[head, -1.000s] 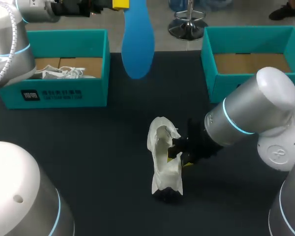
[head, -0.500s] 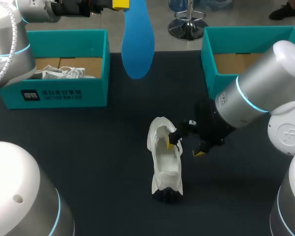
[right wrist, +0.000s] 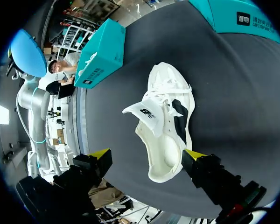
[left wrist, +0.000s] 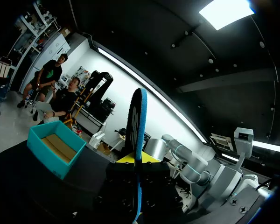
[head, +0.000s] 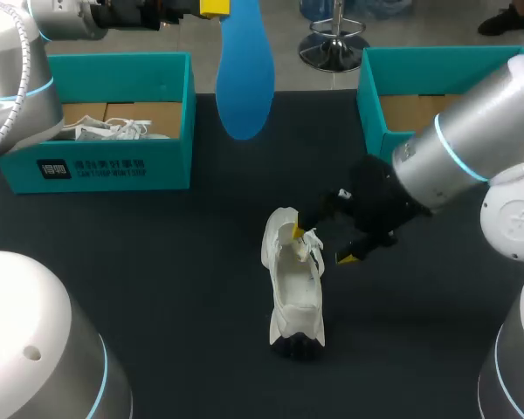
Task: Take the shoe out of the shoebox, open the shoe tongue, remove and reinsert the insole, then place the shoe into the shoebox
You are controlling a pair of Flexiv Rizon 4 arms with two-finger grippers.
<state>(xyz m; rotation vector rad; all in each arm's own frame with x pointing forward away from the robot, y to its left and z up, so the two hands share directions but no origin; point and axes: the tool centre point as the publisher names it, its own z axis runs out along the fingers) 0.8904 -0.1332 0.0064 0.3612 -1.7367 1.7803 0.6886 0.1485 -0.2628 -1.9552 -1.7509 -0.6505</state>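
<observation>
The white shoe (head: 295, 292) lies on the dark tabletop (head: 157, 288), its tongue raised. Just beside its opening the right hand (head: 322, 244) hangs released, fingers spread. Well beyond the shoe, the left hand (head: 214, 9) grasps the blue insole (head: 244, 70).

Colour key: you see a white shoe (head: 295, 297), black at its near end, with a black side panel in the right wrist view. The insole (head: 244, 74) is blue on one face and black with light lettering on the other. The left shoebox (head: 166, 166) and right shoebox (head: 373, 113) are teal with brown cardboard floors; the left one bears a black label with white print. The table (head: 157, 262) is black. The right gripper (head: 321, 245) is black with yellow tips. The right arm (head: 472, 144) is silver-grey with a light-blue ring.
</observation>
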